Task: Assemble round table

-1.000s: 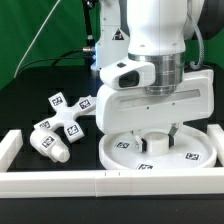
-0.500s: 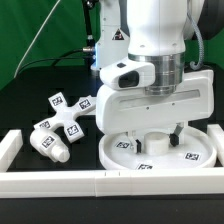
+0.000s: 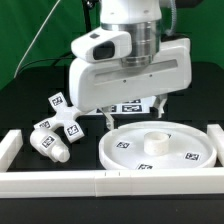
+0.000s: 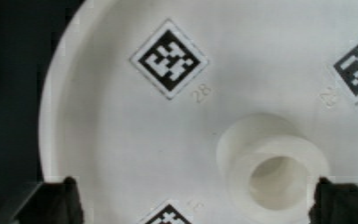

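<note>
The large rimmed round disc point(image 3: 185, 152) lies flat inside the rail frame, its central hub point(image 3: 155, 141) facing up. My gripper point(image 3: 134, 115) hangs open and empty above the disc's far edge, toward the exterior view's left. In the wrist view the disc point(image 4: 194, 120) fills the picture with its hub point(image 4: 282, 170) and tags, and my gripper point(image 4: 202, 205) stands with a dark fingertip on either side, touching nothing. The short cylindrical leg point(image 3: 49, 146) lies on its side at the exterior view's left. The cross-shaped base point(image 3: 63, 110) lies just behind it.
The long white rail frame point(image 3: 100, 181) runs along the front, with ends rising at the exterior view's left point(image 3: 9, 150) and right point(image 3: 216, 136). A tag of the marker board point(image 3: 130, 107) shows under the gripper body.
My gripper has risen off the disc and moved toward the exterior view's left. The disc, the leg and the base have not moved.
</note>
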Controlling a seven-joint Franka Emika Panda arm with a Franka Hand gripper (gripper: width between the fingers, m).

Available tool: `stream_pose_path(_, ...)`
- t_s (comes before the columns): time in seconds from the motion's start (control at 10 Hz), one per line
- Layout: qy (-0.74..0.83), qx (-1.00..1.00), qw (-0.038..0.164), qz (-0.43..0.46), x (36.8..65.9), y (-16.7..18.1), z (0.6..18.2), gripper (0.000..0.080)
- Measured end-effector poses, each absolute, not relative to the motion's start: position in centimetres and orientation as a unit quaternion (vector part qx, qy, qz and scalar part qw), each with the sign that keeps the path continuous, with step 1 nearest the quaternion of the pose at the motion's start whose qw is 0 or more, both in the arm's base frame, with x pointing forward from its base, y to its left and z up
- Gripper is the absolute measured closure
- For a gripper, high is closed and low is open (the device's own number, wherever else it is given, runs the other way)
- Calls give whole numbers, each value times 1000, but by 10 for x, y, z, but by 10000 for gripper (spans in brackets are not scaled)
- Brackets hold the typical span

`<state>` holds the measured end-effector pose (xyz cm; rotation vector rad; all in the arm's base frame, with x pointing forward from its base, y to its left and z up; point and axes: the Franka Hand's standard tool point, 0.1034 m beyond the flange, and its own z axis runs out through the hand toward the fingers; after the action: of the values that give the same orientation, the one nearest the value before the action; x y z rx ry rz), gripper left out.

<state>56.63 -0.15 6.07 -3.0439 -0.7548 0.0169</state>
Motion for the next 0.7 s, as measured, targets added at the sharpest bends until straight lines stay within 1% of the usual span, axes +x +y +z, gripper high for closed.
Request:
stream_pose_path(0.3, -241, -970, 2, 7, 565, -2, 58, 151)
stream_pose_path(0.4, -249, -968, 5, 20, 562, -13, 53, 151)
stream_pose_path(0.5, -252, -967, 6, 36, 570, -39, 57, 151)
stream_pose_path(0.6, -264, -964, -2, 27, 586, -59, 70, 151)
stream_pose_path(0.7, -271, -962, 0, 24, 590, -77, 75, 151)
